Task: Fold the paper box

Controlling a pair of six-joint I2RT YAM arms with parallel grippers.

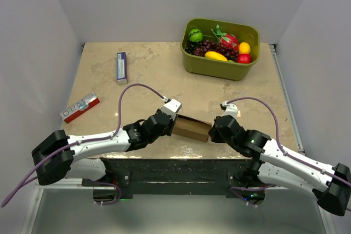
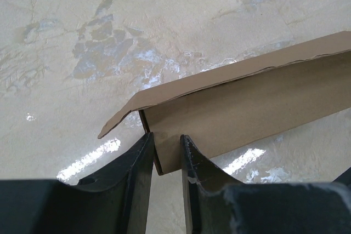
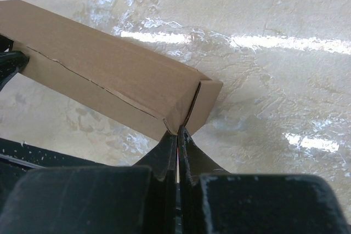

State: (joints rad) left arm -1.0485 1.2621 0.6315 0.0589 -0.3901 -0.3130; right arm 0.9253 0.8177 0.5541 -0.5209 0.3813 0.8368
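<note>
The left hand (image 2: 166, 141) is pinching one end of the brown paper box (image 1: 191, 128). The right hand (image 3: 176, 132) is nipping the opposite end's corner edge, its fingers nearly together. The box is stretching between them by the table's (image 1: 148, 69) near edge.

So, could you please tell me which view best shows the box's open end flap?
The left wrist view: the paper box's flap sticks out unfolded, clearly. The right wrist view shows only the opposite end; the top view shows a small brown carton.
</note>
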